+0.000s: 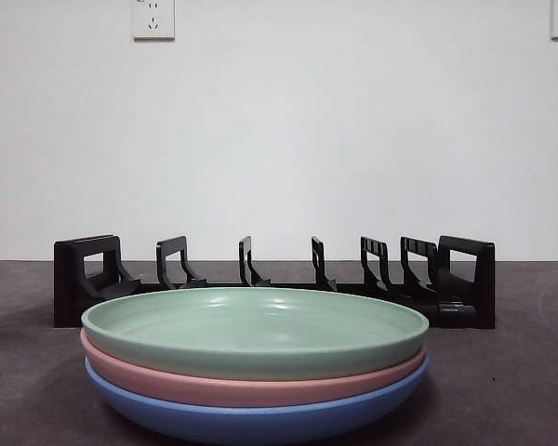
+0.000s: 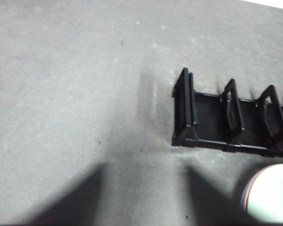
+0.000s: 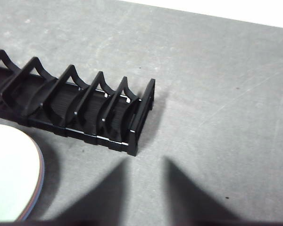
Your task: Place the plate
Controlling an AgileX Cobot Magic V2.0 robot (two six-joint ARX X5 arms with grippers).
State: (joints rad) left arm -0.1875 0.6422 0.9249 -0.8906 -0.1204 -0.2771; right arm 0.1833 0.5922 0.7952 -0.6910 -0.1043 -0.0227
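Note:
A stack of three plates stands close to the front view's camera: a green plate (image 1: pixel 256 330) on top, a pink plate (image 1: pixel 242 383) under it and a blue plate (image 1: pixel 251 418) at the bottom. Behind them lies a long black slotted rack (image 1: pixel 88 279), with nothing in its slots. The left wrist view shows one end of the rack (image 2: pixel 226 122) and the stack's edge (image 2: pixel 271 195). The right wrist view shows the rack's other end (image 3: pixel 80 103) and the top plate (image 3: pixel 12 174). Neither gripper shows in the front view; the two dark, blurred fingers of its own gripper show in each wrist view.
The dark grey table (image 2: pixel 75 94) stretches past both ends of the rack. A white wall with a socket (image 1: pixel 152 17) rises behind the table.

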